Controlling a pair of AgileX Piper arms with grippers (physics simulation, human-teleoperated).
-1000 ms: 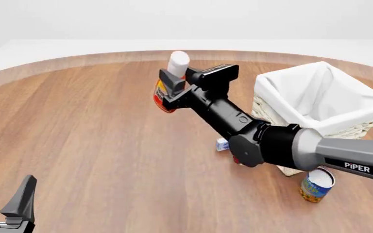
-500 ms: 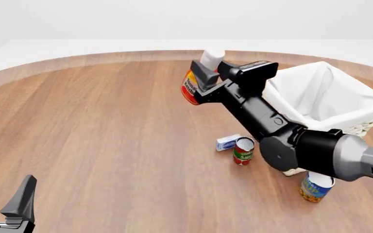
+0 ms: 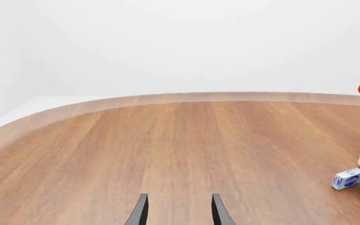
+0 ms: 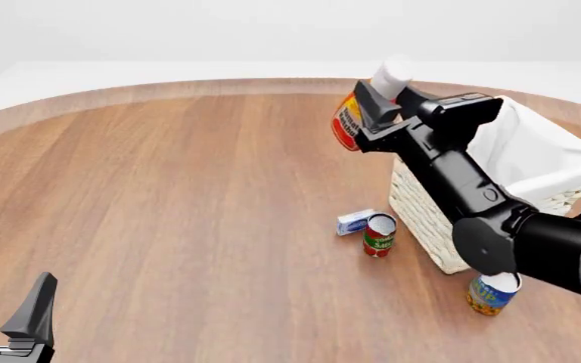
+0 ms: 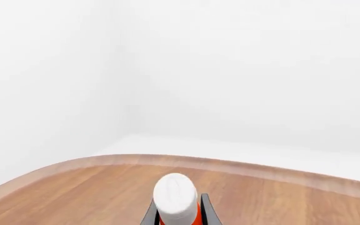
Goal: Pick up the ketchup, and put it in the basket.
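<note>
Background: white walls and a round wooden counter (image 4: pixel 169 197) with a pale rim.
Right gripper (image 4: pixel 369 106): its black fingers (image 4: pixel 374 102) are clenched on the small red-orange ketchup bottle (image 4: pixel 349 121) with a white cap and printed label, holding it in the air, tilted, cap toward 1 o'clock.
Ketchup position: off the counter, just beside the near-left corner of the large square whitish wicker basket (image 4: pixel 420 208) with a white cloth liner, toward 10 o'clock of it and not over its opening.
Right wrist view: white cap of the bottle (image 5: pixel 176 196) fills the space between the two dark fingers (image 5: pixel 205 211).
Left gripper (image 4: pixel 6 306): low at 7 o'clock of the front view, fingers (image 3: pixel 139 213) spread apart with nothing between them.
Other items: red-and-green can (image 4: pixel 378 235) and small blue-and-white box (image 4: pixel 354 221) touching or nearly so, at 9 o'clock of the basket; blue-and-orange can (image 4: pixel 492 291) at its near corner, about 6 o'clock.
</note>
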